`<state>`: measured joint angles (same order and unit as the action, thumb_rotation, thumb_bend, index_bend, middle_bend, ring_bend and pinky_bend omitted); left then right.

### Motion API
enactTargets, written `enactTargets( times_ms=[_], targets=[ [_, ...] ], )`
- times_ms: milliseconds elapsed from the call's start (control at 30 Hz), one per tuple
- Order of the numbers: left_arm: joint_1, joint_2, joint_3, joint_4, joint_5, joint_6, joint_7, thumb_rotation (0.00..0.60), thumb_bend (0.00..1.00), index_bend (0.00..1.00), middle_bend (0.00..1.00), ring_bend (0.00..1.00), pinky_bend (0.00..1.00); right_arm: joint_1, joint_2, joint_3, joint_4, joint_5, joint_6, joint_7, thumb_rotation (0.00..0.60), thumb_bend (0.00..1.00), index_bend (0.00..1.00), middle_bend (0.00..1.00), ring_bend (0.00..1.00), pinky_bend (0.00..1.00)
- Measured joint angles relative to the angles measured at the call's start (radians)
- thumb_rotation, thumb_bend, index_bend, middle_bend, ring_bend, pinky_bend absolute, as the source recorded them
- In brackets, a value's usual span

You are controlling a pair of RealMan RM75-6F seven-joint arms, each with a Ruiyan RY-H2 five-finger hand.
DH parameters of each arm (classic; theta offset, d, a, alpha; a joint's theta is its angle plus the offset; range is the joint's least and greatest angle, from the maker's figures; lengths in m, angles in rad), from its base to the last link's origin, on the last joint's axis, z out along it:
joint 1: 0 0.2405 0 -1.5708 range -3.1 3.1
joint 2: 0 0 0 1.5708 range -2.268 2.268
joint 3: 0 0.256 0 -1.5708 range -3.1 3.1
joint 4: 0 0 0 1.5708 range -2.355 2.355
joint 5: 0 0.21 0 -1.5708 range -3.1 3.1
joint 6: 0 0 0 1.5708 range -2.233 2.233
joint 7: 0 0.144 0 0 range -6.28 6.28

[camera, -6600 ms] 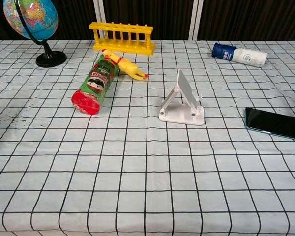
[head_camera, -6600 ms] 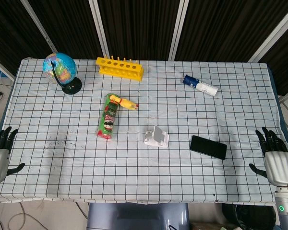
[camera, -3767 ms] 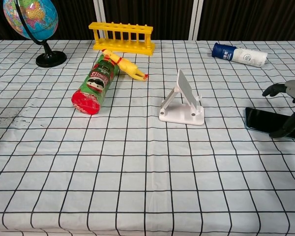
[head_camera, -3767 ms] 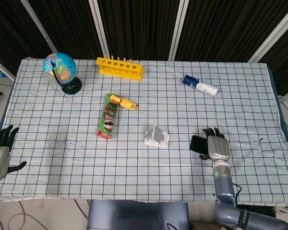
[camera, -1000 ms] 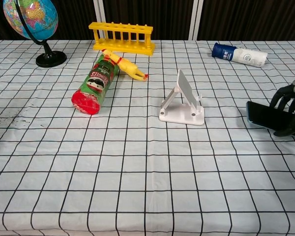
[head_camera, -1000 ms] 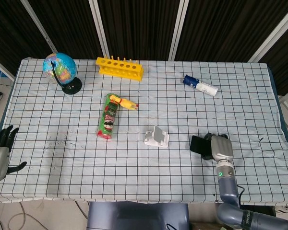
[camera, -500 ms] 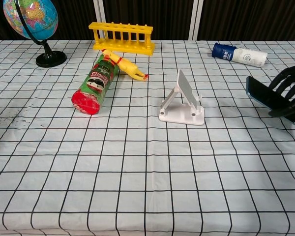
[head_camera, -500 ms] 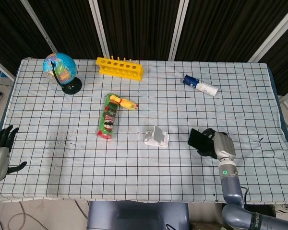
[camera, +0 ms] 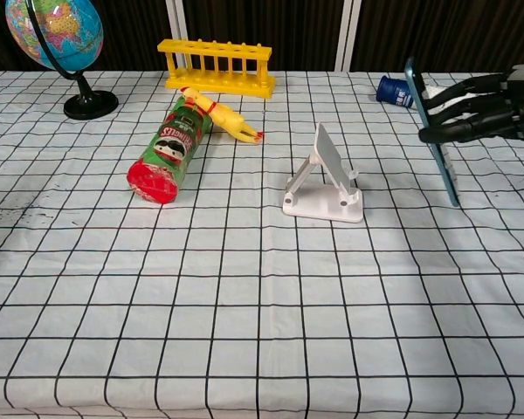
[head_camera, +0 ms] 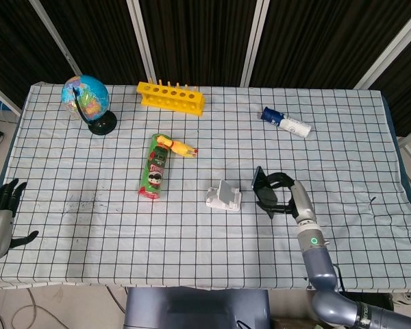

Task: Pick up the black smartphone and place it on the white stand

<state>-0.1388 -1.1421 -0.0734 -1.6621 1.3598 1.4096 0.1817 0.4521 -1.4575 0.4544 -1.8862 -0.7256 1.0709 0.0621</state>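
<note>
Your right hand [camera: 485,109] grips the black phone [camera: 430,131] and holds it in the air, clear of the checked tablecloth [head_camera: 89,205]. In the chest view the phone stands nearly on edge, its top leaning slightly toward the left, with your dark fingers [camera: 454,96] wrapped across its right face. In the head view the same hand [head_camera: 282,194] and the phone [head_camera: 263,191] sit just to the right of the white stand [head_camera: 224,197], near it but apart from it.

The stand [camera: 326,182] rests on the cloth near the table's middle, its sloped back plate tilted and nothing on it.

Your left hand [head_camera: 1,216] shows only in the head view, at the near-left edge of the table. Its fingers are spread and it holds nothing.

A green snack can [head_camera: 154,175] lies on its side left of the stand, with its red lid [camera: 153,182] toward the camera in the chest view. A yellow rubber chicken [head_camera: 175,145] lies against the can's far end. A yellow test-tube rack [head_camera: 171,97] stands at the far side of the cloth, and a globe [head_camera: 87,99] on a black base stands at the far-left corner. A blue and white bottle [head_camera: 285,122] lies on its side at the far right; in the chest view the phone partly hides it [camera: 391,91].
</note>
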Motion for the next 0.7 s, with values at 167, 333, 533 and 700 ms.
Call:
enactTargets(
  times_ms=[167, 333, 533, 700],
  targets=[
    [-0.001, 0.002, 0.0, -0.002, -0.003, -0.006, -0.002, 0.6, 0.0, 0.0, 0.0, 0.0, 0.0, 0.008, -0.027, 0.03, 0.015, -0.024, -0.07, 0.125, 0.6, 0.41, 0.82, 0.77, 0.35, 0.18],
    [-0.002, 0.004, 0.0, -0.004, -0.007, -0.009, -0.006, 0.6, 0.0, 0.0, 0.0, 0.0, 0.0, 0.014, -0.073, 0.039, 0.066, -0.091, -0.093, 0.221, 0.6, 0.41, 0.82, 0.77, 0.35, 0.18],
    [-0.002, 0.006, -0.002, -0.007, -0.017, -0.015, -0.009, 0.6, 0.0, 0.0, 0.0, 0.0, 0.0, 0.014, -0.134, 0.031, 0.171, -0.213, -0.088, 0.327, 0.6, 0.41, 0.82, 0.77, 0.35, 0.18],
    [-0.002, 0.005, -0.004, -0.01, -0.023, -0.014, -0.007, 0.6, 0.0, 0.0, 0.0, 0.0, 0.0, 0.009, -0.189, 0.009, 0.257, -0.325, -0.051, 0.418, 0.6, 0.41, 0.82, 0.77, 0.35, 0.18]
  ],
)
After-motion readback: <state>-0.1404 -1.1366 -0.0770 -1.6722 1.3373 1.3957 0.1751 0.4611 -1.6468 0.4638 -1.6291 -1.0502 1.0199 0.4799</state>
